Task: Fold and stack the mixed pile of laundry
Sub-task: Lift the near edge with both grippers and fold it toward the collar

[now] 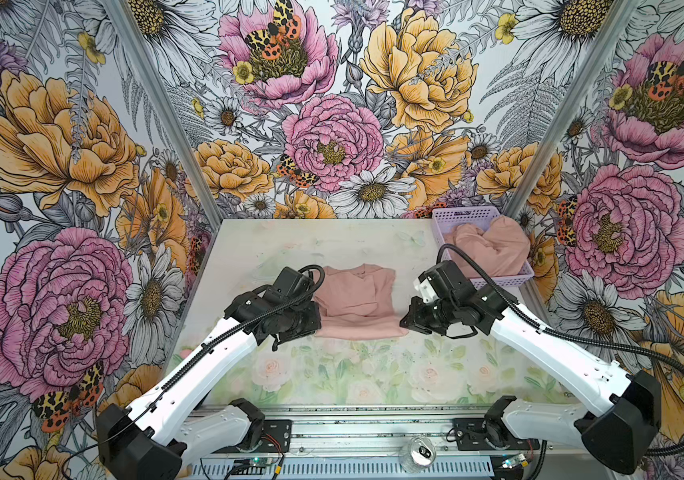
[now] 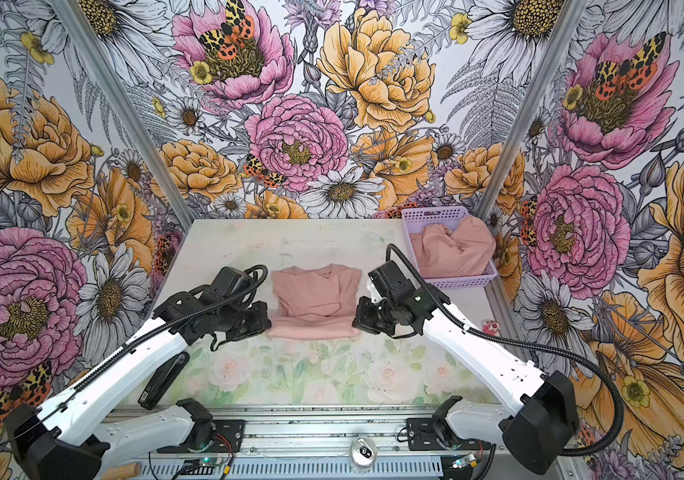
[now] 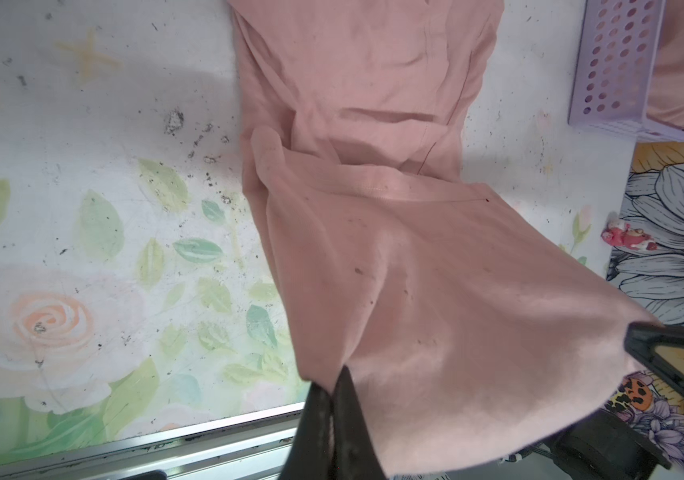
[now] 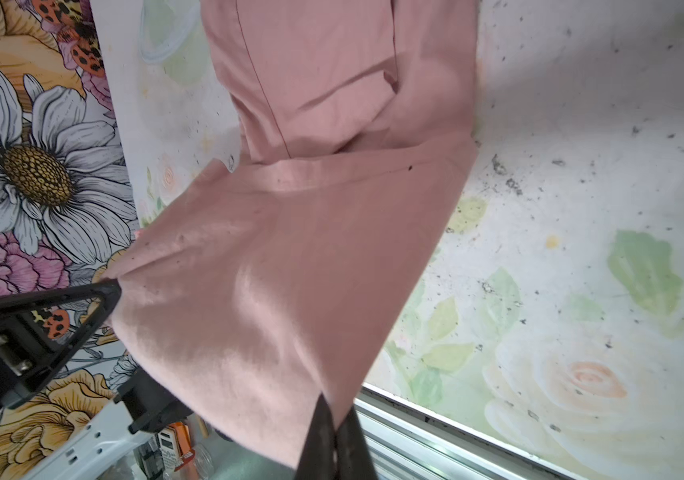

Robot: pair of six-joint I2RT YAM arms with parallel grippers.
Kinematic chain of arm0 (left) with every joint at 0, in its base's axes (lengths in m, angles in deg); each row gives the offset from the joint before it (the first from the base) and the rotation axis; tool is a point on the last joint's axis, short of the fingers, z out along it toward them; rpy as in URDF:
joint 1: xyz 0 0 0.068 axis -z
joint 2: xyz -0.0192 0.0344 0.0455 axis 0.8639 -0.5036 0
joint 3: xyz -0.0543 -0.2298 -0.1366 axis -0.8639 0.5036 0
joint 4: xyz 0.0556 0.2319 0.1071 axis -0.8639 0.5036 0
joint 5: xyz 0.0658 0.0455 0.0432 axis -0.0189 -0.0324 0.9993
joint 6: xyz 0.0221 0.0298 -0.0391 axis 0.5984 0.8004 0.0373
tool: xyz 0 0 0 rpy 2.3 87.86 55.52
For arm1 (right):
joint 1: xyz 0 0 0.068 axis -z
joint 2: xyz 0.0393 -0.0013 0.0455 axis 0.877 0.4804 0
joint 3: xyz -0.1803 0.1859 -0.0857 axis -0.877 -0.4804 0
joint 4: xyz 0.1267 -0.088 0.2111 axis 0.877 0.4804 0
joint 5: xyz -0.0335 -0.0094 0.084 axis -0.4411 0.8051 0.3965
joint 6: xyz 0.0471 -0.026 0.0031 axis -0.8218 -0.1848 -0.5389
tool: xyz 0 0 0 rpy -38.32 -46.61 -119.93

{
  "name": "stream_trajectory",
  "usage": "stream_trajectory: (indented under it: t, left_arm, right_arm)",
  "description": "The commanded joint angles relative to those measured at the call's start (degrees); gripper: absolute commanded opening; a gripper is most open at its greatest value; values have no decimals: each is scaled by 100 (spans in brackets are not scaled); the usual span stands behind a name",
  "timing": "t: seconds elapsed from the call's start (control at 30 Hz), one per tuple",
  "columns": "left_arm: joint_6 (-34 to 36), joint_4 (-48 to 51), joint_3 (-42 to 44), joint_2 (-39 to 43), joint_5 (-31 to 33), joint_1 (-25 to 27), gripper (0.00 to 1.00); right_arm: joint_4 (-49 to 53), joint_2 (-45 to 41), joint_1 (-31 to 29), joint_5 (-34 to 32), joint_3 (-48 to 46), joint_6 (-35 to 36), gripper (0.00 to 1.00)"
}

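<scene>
A dusty-pink garment (image 1: 356, 299) (image 2: 315, 299) lies mid-table, its sides folded in and no print showing. Its near hem is lifted off the table and stretched between my two grippers. My left gripper (image 1: 316, 330) (image 2: 268, 326) (image 3: 334, 382) is shut on the hem's left corner. My right gripper (image 1: 404, 324) (image 2: 354, 322) (image 4: 334, 409) is shut on the right corner. The raised cloth (image 3: 415, 270) (image 4: 290, 249) slopes down to the flat part. A second crumpled pink garment (image 1: 485, 249) (image 2: 452, 249) sits in the basket.
The lavender perforated basket (image 1: 462, 216) (image 2: 431, 214) (image 3: 614, 62) stands at the table's back right corner. A small red-and-white object (image 2: 491, 327) (image 3: 626, 241) lies by the right edge. A flat black device (image 2: 161, 382) lies front left. A can (image 1: 419, 453) rests on the front rail.
</scene>
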Motion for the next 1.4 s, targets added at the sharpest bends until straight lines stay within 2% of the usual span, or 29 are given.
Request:
stream_trajectory:
  t: [0.0,0.37,0.73,1.03,1.07,1.17,1.2,1.27,1.37]
  left_arm:
    - [613,129,-394,-394,-26,-295,0]
    - [1667,18,-1776,-2263,-392,-1222,0]
    - [2060,-25,-3370,-4318,-645,-1734,0]
    - [2168,-24,-4304,-5463,-643,-2002,0]
    - [2175,-24,-4413,-5575,-643,-2042,3]
    - [2175,-24,-4692,-5803,-547,-2125,42]
    - [2173,-24,-4745,-5825,-500,-2160,51]
    - [2142,-24,-4802,-5821,-454,-2220,60]
    - [2087,-24,-4679,-5640,-338,-2226,64]
  right_arm:
    - [127,455,276,176,465,417,0]
    - [118,2441,1040,508,2126,1176,0]
    - [118,4253,1501,848,3709,1435,0]
    - [125,5472,1699,992,4731,1479,0]
    - [111,5622,1713,1031,4860,1488,0]
    - [93,5946,1754,1064,5252,1579,23]
    - [101,6005,1766,1064,5368,1603,28]
    - [101,6020,1803,994,5531,1645,36]
    - [92,5765,1809,859,5403,1692,40]
